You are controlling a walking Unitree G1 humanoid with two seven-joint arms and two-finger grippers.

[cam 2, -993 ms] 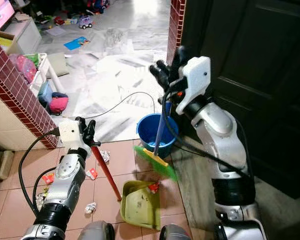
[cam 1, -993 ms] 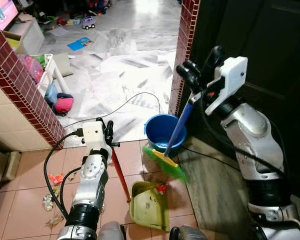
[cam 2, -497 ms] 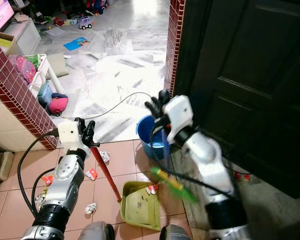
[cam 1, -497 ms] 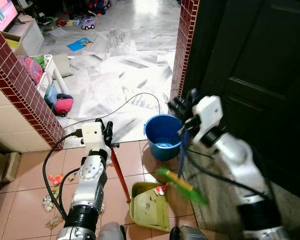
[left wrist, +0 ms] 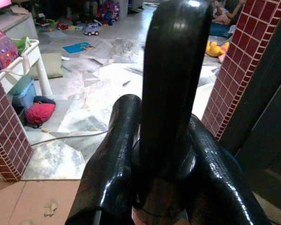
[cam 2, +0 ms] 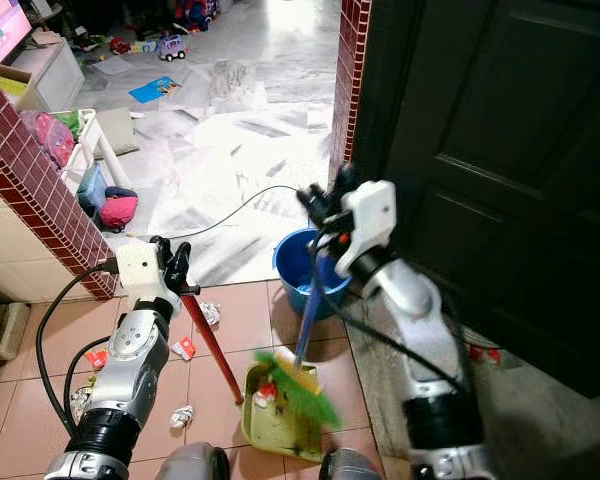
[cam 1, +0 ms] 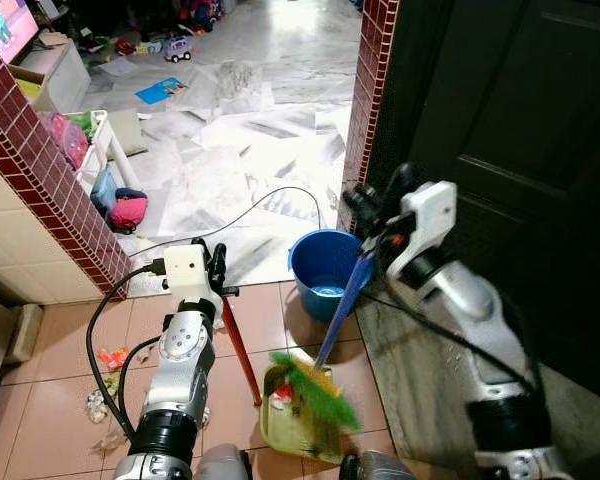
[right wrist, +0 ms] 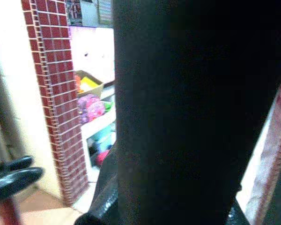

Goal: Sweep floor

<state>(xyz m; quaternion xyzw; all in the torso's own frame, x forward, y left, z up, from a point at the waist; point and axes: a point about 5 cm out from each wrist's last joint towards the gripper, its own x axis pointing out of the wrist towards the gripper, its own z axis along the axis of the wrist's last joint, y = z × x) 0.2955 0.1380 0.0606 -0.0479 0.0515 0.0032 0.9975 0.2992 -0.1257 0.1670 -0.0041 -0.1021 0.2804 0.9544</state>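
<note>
Left eye view: on the terracotta tile floor (cam 1: 60, 400), the right hand (cam 1: 372, 213), clamped around the top of the blue handle of a broom (cam 1: 342, 300), has swung the green bristle head across since half a second ago. Back then the bristles hung blurred over the grey strip beside the dark door; now they sit over the mouth of the green dustpan (cam 1: 292, 425), with a small red scrap just at the pan's edge beside them. Judging from this, one stroke has carried rubbish into the pan, so part of the sweeping is done.

The left hand (cam 1: 217, 268) is closed around the upper end of the red dustpan handle (cam 1: 242, 352), which slopes down to the pan, low in the picture between the two arms. The broom hangs below the right hand, its handle slanting down and toward the robot's left, passing just in front of a blue bucket (cam 1: 320, 268).

More litter (cam 1: 105, 400), scraps of paper and a red wrapper, lies on the tiles on the left, well apart from the pan, so sweeping is not finished.
</note>
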